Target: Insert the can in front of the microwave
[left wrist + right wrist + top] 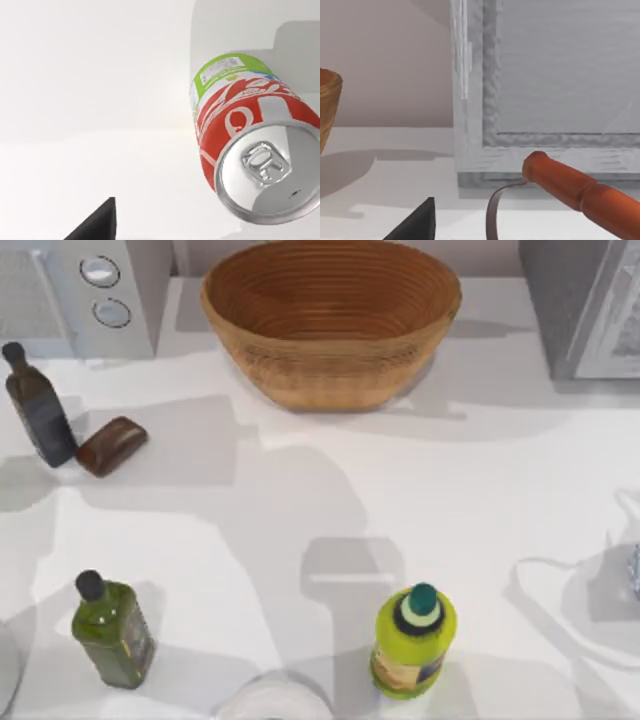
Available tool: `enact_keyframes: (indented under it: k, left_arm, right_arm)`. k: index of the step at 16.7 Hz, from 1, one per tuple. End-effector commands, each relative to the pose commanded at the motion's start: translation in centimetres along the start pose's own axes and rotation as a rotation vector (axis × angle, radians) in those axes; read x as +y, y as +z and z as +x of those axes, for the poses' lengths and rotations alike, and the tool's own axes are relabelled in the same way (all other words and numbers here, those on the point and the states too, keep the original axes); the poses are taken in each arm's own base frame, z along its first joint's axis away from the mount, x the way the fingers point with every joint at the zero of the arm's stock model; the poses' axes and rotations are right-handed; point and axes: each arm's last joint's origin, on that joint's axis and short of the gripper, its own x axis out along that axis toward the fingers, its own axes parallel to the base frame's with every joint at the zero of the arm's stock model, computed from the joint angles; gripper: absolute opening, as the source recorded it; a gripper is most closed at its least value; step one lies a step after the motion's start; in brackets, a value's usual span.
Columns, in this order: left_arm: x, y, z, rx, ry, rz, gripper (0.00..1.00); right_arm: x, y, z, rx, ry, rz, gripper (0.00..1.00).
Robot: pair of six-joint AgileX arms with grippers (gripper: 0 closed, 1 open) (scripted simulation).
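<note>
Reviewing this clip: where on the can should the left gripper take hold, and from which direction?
Grip the can around its round side wall, at the red band, coming down from above its silver top. In the left wrist view it appears to stand upright on the white table, top facing the camera, with open space around it.

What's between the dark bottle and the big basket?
In the top view, a small brown bar-shaped thing lies just beside the dark bottle; from there to the basket is bare white table.
</note>
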Motion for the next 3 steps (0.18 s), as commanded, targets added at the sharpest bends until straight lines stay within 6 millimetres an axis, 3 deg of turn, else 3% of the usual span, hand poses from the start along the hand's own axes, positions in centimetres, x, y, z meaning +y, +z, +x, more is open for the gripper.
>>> enact_keyframes:
  k: [3]
  left_arm:
    - [-0.67,-0.32,-0.70,-0.001,-0.010,-0.003,1.00]
  right_arm:
    - [0.00,0.00,0.00,0.000,0.000,0.000,1.00]
